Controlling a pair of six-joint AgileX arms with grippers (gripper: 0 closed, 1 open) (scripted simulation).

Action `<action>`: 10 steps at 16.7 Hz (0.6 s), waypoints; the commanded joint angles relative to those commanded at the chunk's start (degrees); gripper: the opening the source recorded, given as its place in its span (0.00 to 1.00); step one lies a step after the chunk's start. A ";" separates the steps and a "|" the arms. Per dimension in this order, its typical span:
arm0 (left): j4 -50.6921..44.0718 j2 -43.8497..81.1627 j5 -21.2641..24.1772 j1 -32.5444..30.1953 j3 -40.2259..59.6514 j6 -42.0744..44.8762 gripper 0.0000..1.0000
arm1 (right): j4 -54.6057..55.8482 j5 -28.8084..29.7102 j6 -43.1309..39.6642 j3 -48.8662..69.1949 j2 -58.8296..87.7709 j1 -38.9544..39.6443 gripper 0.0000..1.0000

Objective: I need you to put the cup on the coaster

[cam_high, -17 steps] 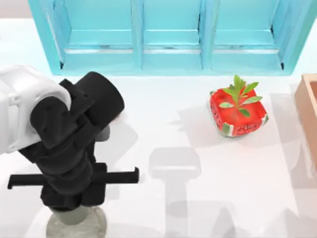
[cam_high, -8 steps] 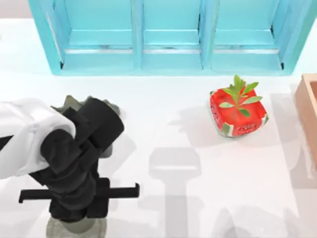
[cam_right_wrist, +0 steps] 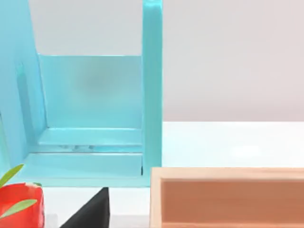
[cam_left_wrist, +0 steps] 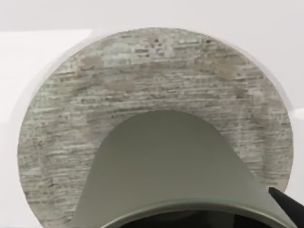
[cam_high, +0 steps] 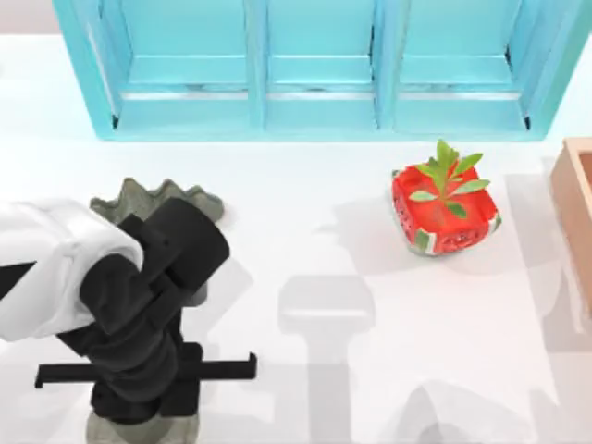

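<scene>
The cup is mostly hidden from me. In the left wrist view I get a smooth grey-green wall curving up in front of the coaster, with its lower part cut off by the frame. From the top view it sits under my left gripper, at about 7 o'clock on the table and right at the near edge. The gripper's black body covers it there, and slivers of the coaster peek out on both sides. I cannot tell whether the cup rests on the disc or hangs just above it. I also cannot tell whether the left gripper is clamped on it or loose; a black sliver of the gripper lies just beside the wall.

At 12 o'clock from the left arm a jagged grey-green shape lies on the table. Its near half is covered by the arm, and I cannot tell what it is.

The right wrist view shows a black wedge of my right gripper, too little to judge its state. That camera faces the blue cabinet and the wooden box.

The cabinet closes off the table at 12 o'clock, and the box is cut by the frame at 3 o'clock. The watermelon pot stands at 2 o'clock, well apart from the arm. The table from centre towards 5 o'clock is open, crossed by shadows.
</scene>
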 joint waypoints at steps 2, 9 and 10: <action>0.00 0.00 0.00 0.00 0.00 0.00 0.30 | 0.00 0.00 0.00 0.00 0.00 0.00 1.00; 0.00 0.00 0.00 0.00 0.00 0.00 0.83 | 0.00 0.00 0.00 0.00 0.00 0.00 1.00; 0.00 0.00 0.00 0.00 0.00 0.00 0.90 | 0.00 0.00 0.00 0.00 0.00 0.00 1.00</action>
